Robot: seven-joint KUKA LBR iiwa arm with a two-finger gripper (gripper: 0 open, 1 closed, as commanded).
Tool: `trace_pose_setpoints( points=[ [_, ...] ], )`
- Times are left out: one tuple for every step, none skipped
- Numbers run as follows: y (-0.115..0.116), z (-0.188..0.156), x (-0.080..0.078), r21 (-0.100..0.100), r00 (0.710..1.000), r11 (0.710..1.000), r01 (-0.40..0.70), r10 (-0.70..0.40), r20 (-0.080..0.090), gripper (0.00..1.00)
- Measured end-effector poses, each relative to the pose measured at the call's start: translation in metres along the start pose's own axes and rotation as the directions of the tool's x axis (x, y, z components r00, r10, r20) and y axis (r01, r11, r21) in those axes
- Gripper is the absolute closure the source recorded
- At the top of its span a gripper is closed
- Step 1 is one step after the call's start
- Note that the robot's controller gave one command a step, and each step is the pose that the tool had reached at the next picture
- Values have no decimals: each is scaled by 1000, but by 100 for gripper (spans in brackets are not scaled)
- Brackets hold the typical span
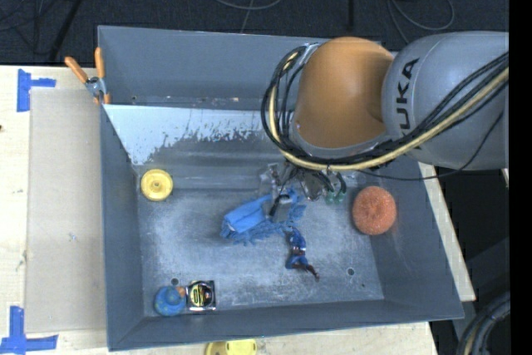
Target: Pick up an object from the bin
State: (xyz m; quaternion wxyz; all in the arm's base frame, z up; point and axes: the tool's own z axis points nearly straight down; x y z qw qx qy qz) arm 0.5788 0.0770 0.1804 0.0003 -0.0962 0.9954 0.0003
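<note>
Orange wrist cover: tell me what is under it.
Below its lower edge the end effector sits at a crumpled blue plastic thing. The bin floor directly beneath the cover is hidden.

Orange cover [341, 96] hides much of the gripper [287, 199] — dark-blue scrap [297, 252] (just below) unidentifiable.

- Bin [183, 253]: grey sheet metal, matt; floor scuffed and streaked whitish.
- Blue toy [243, 220]: hard plastic, smooth, slight sheen.
- Orange ball [374, 209]: rough, fuzzy, scourer-like surface.
- Yellow disc [156, 184]: smooth plastic, matt.
- Arm cover [341, 91]: orange, smooth, softly glossy.
- Arm casing [453, 96]: grey, smooth, satin.
</note>
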Motion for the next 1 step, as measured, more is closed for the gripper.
trace_pose_setpoints(
  points=[
    [31, -136, 3, 0, 1000, 1000, -1, 1, 2, 100]
  ],
)
